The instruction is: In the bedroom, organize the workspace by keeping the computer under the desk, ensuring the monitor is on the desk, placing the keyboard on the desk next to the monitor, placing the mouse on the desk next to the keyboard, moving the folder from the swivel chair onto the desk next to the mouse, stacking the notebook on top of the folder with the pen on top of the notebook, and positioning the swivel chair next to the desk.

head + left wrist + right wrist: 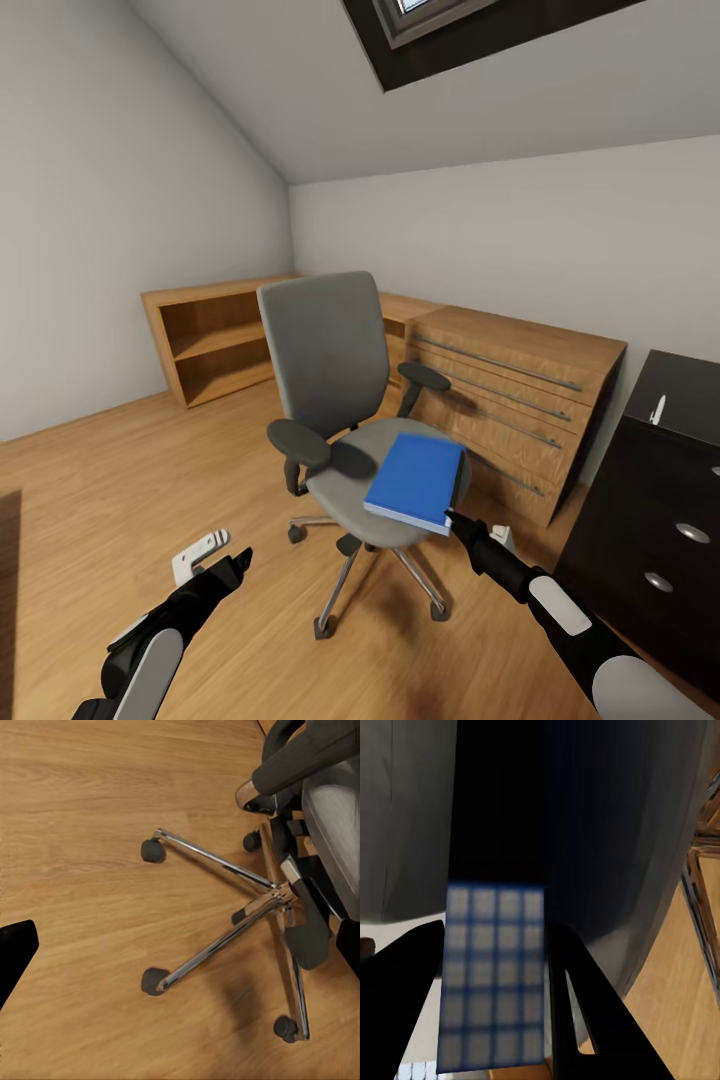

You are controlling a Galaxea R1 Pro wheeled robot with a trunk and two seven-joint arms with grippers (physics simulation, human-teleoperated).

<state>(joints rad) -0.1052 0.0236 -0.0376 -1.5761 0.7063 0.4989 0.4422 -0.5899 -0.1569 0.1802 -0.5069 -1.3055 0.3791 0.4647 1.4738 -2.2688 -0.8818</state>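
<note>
Wood floor point(100, 480): bare boards, runs under everything
Shelf unit point(215, 335): far left, against wall, open shelves
Left gripper point(238, 562): near left, low over floor, short of chair base; finger tips at frame edges in left wrist view, wide apart, holding nothing
Swivel chair point(330, 370): centre, grey, chrome star base point(225, 915) on castors
Folder point(415, 480): blue, held by right gripper just above seat, right side, near corner overhangs seat edge
Right gripper point(452, 518): at folder's near right corner; fingers point(405, 1005) straddle folder edge, clamped
Drawer chest point(520, 400): wood, right of chair, far
Black cabinet point(650, 500): far right, near
</note>
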